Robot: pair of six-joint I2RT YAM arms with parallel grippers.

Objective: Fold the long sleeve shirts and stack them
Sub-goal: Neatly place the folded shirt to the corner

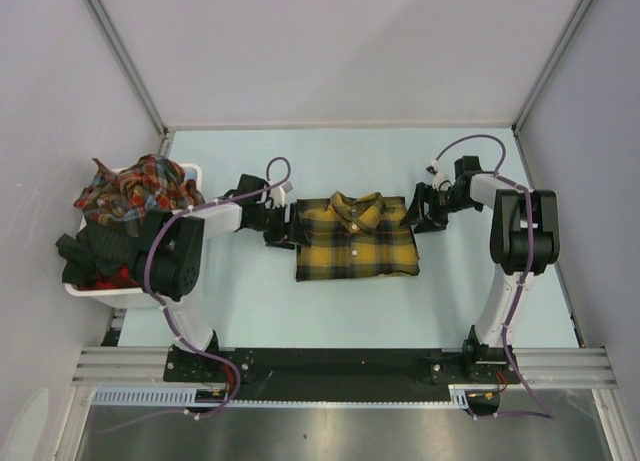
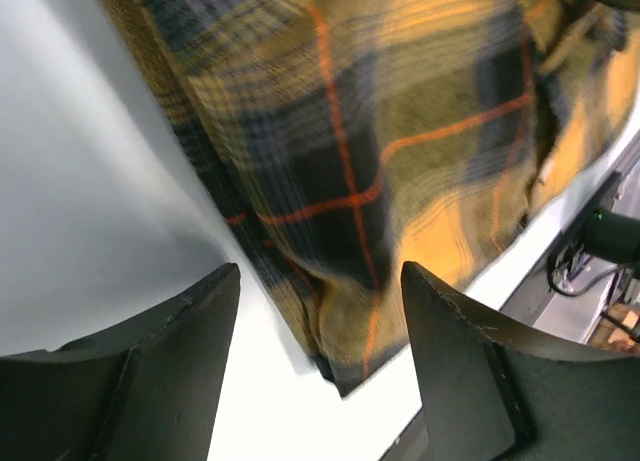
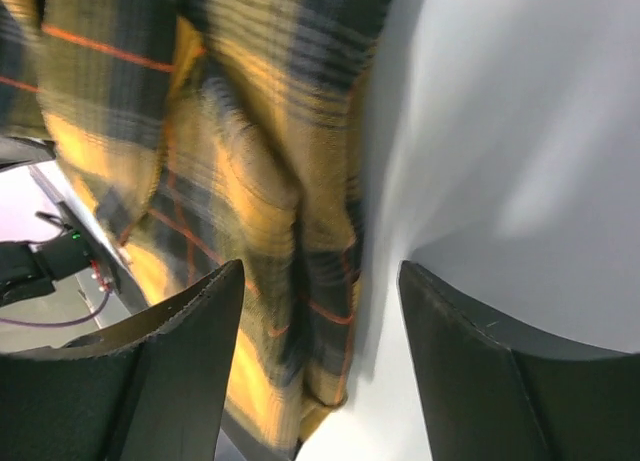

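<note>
1. Left gripper (image 2: 320, 281) and right gripper (image 3: 320, 276): jaws spread, holding nothing, each reaching inward low over the table (image 1: 330, 306).
2. Folded mustard plaid shirt (image 1: 355, 243): lies mid-table, between the grippers.
3. Top view alone shows the white bin (image 1: 192, 170) at left, heaped with red plaid shirts (image 1: 135, 191).

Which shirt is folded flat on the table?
The yellow plaid shirt, a neat rectangle with its collar showing, in the middle of the table. The red plaid shirt lies crumpled in the white bin at the left.
</note>
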